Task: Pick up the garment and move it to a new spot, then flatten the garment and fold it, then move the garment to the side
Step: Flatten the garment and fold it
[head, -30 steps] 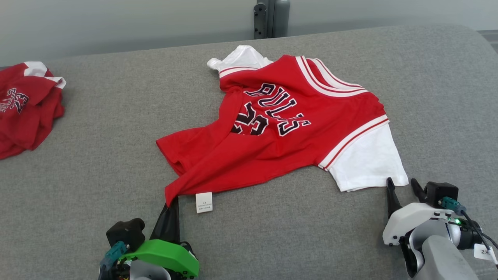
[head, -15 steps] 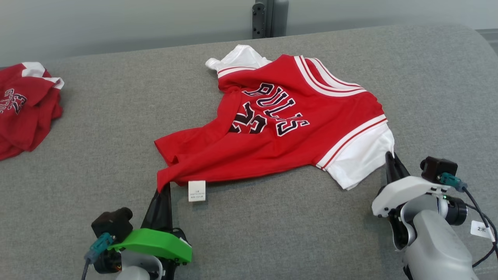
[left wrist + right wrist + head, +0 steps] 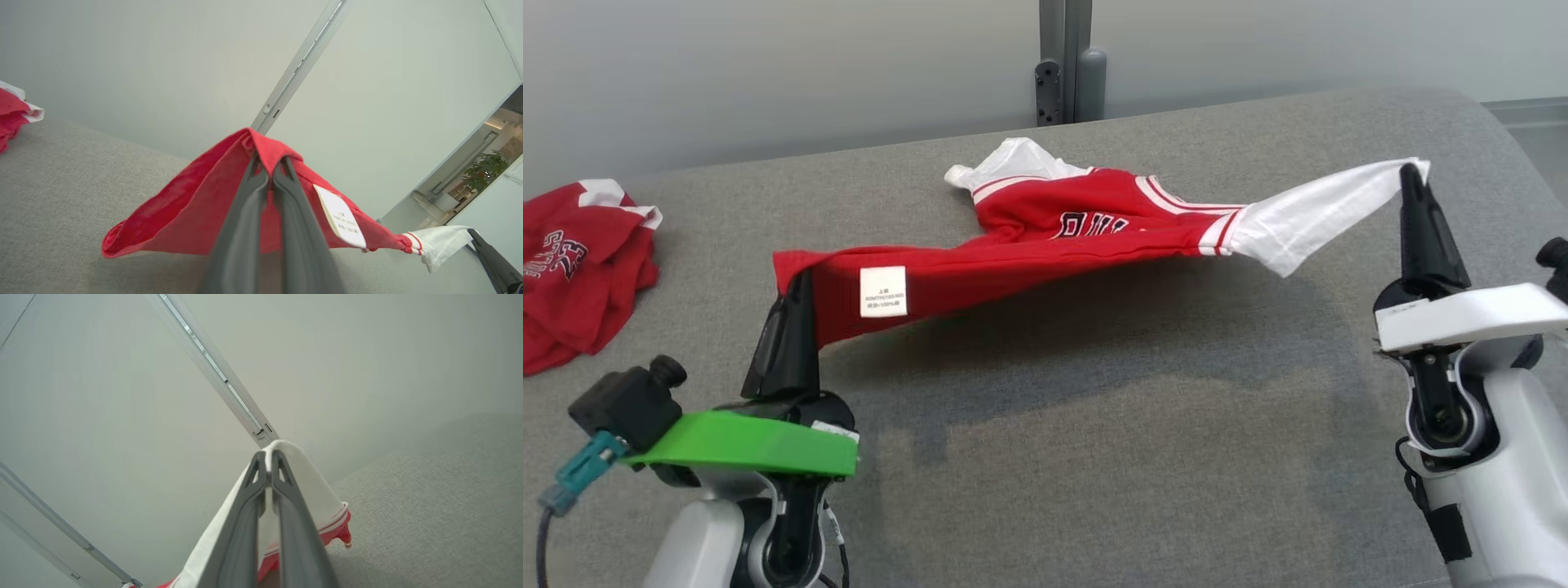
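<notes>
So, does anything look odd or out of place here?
The red jersey hangs twisted: the left end effector pinches its hem corner, the right end effector holds one white sleeve about as high, the other sleeve rests on the grey table. Another red garment lies crumpled far left.

I see a broad grey fabric-covered table, rounded at its far right corner. A crumpled red garment with white trim and dark lettering lies at its left edge, well apart from the rest. Near the far middle, a red and white basketball jersey rests on the table by its far white sleeve; the nearer cloth hangs clear, shadowing the grey fabric.
</notes>
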Tool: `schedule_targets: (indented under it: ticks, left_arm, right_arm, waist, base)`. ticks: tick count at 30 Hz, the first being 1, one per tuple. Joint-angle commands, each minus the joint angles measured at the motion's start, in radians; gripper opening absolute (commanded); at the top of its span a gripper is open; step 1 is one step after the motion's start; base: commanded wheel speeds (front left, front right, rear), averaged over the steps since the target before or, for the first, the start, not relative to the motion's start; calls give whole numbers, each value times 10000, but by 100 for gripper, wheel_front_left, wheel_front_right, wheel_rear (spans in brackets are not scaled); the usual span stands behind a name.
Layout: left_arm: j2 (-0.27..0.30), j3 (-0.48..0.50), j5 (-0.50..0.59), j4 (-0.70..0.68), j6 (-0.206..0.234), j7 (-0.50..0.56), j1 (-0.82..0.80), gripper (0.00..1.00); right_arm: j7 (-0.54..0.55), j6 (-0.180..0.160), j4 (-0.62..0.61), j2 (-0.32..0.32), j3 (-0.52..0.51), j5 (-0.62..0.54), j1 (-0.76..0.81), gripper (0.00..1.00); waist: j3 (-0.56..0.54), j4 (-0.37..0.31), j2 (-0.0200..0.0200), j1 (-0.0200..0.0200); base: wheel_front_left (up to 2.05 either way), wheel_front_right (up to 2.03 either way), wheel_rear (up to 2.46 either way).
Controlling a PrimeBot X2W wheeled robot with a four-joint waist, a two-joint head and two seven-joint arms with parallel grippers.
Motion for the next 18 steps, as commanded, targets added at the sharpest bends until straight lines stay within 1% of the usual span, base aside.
schedule_targets:
  ticks: [1,5,9,14,18]
  left_arm:
    - [120,95,-137,-379,76,168,10,0]
    - [388,294,-498,-1699,276,683,148,0]
    - [676,498,-574,-3058,544,1118,175,0]
    - [1095,655,-514,-4593,894,1733,-110,0]
    - [1462,781,-433,-5367,1156,2250,-365,0]
  right_arm:
    - [90,0,-507,-107,-113,275,256,0]
    - [441,2,-2172,-170,-524,795,671,0]
    - [863,2,-3721,-138,-1013,1048,1054,0]
    - [1504,2,-5468,99,-1794,1287,1333,0]
    - [2151,2,-6486,411,-2360,1756,1357,0]
  waist:
    - [-234,-84,0,0]
    - [-499,-152,0,0]
    - [-728,-215,0,0]
    - [-886,-290,0,0]
    - [-895,-361,0,0]
  base:
    - [0,0,0]
    - [0,0,0]
    - [0,0,0]
    - [0,0,0]
    - [0,0,0]
